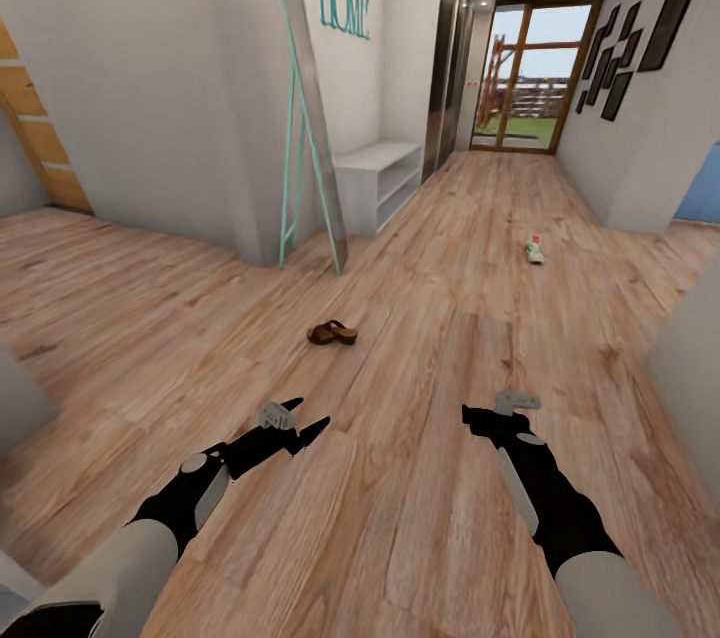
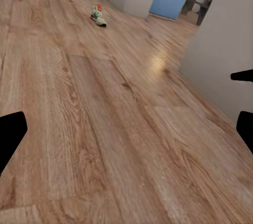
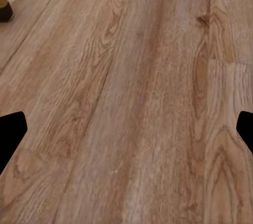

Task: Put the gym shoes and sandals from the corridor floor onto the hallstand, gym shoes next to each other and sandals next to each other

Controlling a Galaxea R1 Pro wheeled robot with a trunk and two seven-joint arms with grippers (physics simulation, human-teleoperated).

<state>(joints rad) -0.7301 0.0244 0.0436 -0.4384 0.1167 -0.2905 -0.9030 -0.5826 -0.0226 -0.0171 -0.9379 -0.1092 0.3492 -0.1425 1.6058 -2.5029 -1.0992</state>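
Note:
One dark brown sandal (image 1: pixel 332 332) lies on the corridor floor (image 1: pixel 420 518), ahead of my left gripper (image 1: pixel 305 418); its edge also shows in the right wrist view as the sandal (image 3: pixel 4 10). Further down the corridor to the right lies one white gym shoe (image 1: pixel 535 248), also seen in the left wrist view as the gym shoe (image 2: pixel 98 16). Both grippers hover low over bare planks, well short of either shoe. The left gripper (image 2: pixel 126 129) is open and empty. The right gripper (image 1: pixel 492 410) (image 3: pixel 126 129) is open and empty too. The hallstand is in view by the left wall.
A teal-framed mirror (image 1: pixel 312 118) leans on the left wall. Beyond it stands the hallstand, a plain low white bench (image 1: pixel 378 180) with open shelves. A glass door (image 1: pixel 530 78) closes the far end. A wall corner (image 1: pixel 690 358) juts in at the right.

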